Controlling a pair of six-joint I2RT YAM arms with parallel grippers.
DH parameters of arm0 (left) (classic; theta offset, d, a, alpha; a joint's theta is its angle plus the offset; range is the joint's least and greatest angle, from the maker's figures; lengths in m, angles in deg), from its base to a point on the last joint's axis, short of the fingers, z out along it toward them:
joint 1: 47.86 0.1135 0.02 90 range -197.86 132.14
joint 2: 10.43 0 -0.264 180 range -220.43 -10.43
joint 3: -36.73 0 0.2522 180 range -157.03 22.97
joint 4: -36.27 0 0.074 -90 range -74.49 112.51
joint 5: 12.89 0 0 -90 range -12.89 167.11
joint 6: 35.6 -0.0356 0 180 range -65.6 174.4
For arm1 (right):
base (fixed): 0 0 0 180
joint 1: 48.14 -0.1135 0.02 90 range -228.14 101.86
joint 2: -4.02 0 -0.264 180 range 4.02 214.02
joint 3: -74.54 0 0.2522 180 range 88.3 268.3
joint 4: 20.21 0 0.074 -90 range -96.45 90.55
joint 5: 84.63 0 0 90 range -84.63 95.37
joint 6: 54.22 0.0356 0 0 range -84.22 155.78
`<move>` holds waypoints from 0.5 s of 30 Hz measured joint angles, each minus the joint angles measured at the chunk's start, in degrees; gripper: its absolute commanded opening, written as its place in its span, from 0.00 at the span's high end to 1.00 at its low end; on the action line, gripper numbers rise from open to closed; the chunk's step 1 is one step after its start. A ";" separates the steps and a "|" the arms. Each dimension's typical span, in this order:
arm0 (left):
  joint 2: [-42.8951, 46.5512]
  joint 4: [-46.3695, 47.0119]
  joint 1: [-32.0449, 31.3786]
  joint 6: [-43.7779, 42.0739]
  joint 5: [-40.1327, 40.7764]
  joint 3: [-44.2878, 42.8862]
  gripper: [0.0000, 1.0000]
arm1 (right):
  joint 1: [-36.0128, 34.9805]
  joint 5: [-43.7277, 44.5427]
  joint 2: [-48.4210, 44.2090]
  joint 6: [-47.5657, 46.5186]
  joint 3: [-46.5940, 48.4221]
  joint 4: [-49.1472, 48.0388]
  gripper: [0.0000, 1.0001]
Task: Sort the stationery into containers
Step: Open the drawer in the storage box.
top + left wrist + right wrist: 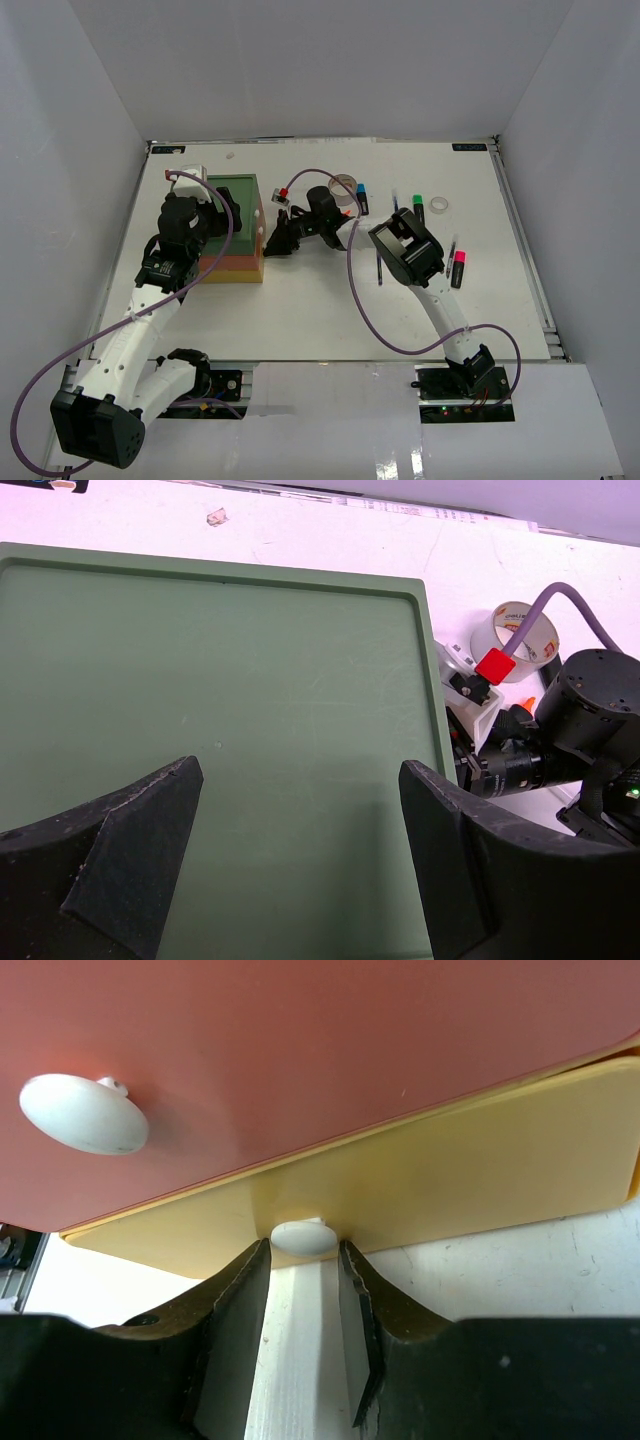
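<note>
**Right jaws at the yellow drawer's knob**

My right jaws stand on either side of the small white knob [303, 1236] of the yellow drawer [480, 1170]. This is the bottom tier of the drawer stack [232, 230]. The gap is narrow and my pads [240, 1300] seem to touch the knob. I cannot tell whether they pinch it or only flank it. My left jaws hang wide open over the stack's green top [220, 710] and hold nothing.

The stack sits left of centre on the white worktop [300, 320], its fronts facing right. It is smooth moulded plastic: a flat matt lid with a raised rim, and above the yellow tier a red drawer front [350, 1060] with its own oval knob [83, 1113].

The yellow drawer's knob is rounded and glossy, so I judge it slippery. The best hold is behind its cap, on the neck, with a straight pull. The stack is probably light and may slide with the pull. A press on the lid would steady it.

The stationery lies on the worktop to the right:

- the grey tape roll [341, 188]
- a blue-capped highlighter [361, 196]
- a green-capped highlighter [418, 208]
- the clear tape ring [437, 206]
- a pink-capped highlighter [459, 268]
- a thin pen [379, 268]

All look light and rigid. I would take the stubby highlighters across the barrel and the rings by the wall. The pen is likely to roll.
</note>
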 measured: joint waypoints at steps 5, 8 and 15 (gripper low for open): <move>-0.02 0.00 0.00 0.00 -0.02 0.02 0.10 | 0.00 -0.42 0.00 0.13 0.00 0.00 0.54; -0.02 0.00 0.00 0.00 -0.02 0.00 0.10 | 0.00 -0.63 0.00 0.11 0.00 -0.07 0.53; -0.04 0.02 0.00 0.00 -0.02 0.02 0.10 | 0.00 -0.55 -0.02 0.20 -0.22 -0.68 0.53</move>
